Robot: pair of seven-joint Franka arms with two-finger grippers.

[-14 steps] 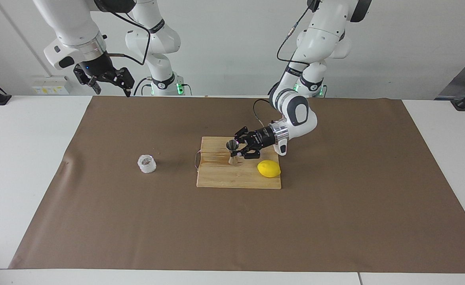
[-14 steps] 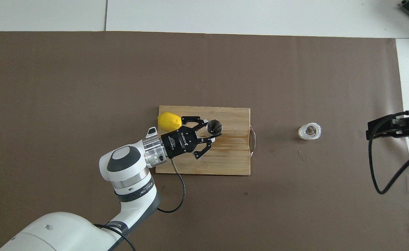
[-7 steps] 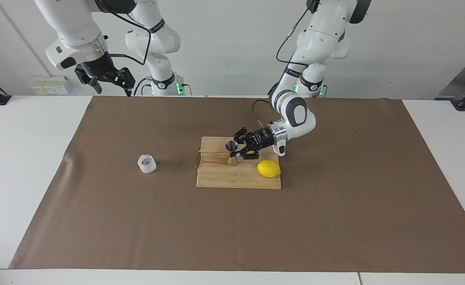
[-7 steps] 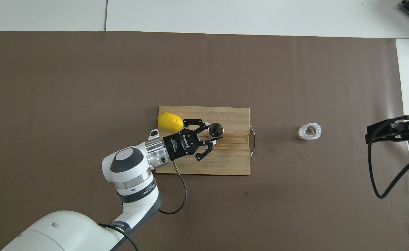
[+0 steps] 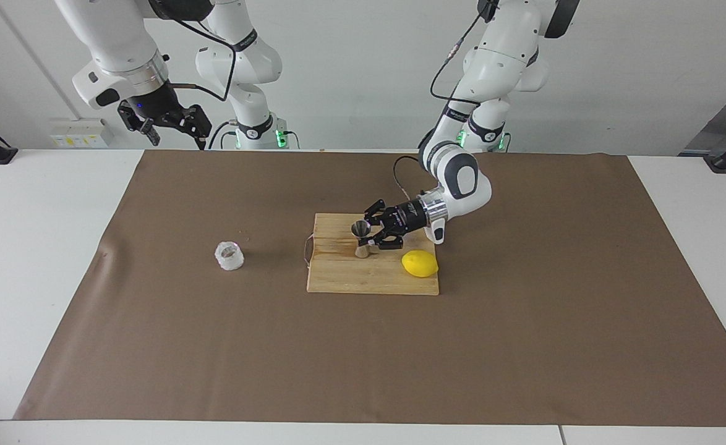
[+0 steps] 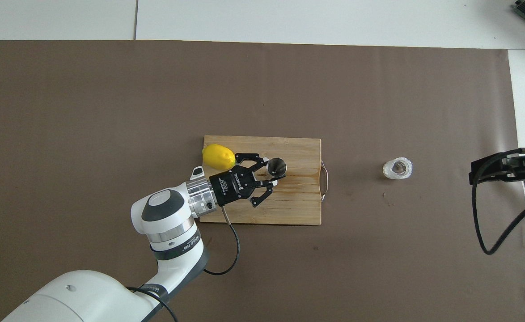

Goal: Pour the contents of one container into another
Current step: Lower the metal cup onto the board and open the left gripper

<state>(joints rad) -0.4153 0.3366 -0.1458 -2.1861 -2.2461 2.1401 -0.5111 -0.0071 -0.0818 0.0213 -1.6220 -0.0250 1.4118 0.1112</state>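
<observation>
1. Right, my count: one board (image 5: 372, 272), one jigger (image 5: 362, 239), one lemon (image 5: 420, 264), one cup (image 5: 229, 256), two arms.
2. I take the board as my landmark: a wooden cutting board (image 6: 289, 201) lying flat on the brown mat (image 5: 363, 346), with a thin wire handle on its edge toward the right arm's end.
3. The jigger (image 6: 276, 166) stands upright on the board, near its middle, its open mouth facing up.
4. My left gripper (image 5: 372, 235) reaches in low over the board from the left arm's end, and its fingers are clamped on the jigger at the narrow waist.
5. The lemon (image 6: 218, 156) sits on the board's corner toward the left arm's end, farther from the robots than the gripper body and just beside it.
6. The cup (image 6: 397, 168) stands on the mat off the board, well apart from it toward the right arm's end, about level with the jigger. It is clear and faceted; I cannot tell what is in it.
7. My right gripper (image 5: 171, 127) waits high up, well clear of the board, over the mat's edge at the right arm's end, with its fingers spread apart and nothing between them.
8. Surface: a white table (image 5: 35, 247) with the brown mat (image 6: 110, 112) covering most of it.
9. Room: a plain pale wall (image 5: 350, 68) rises at the robots' end of the table, and green lights glow at both arm bases.
</observation>
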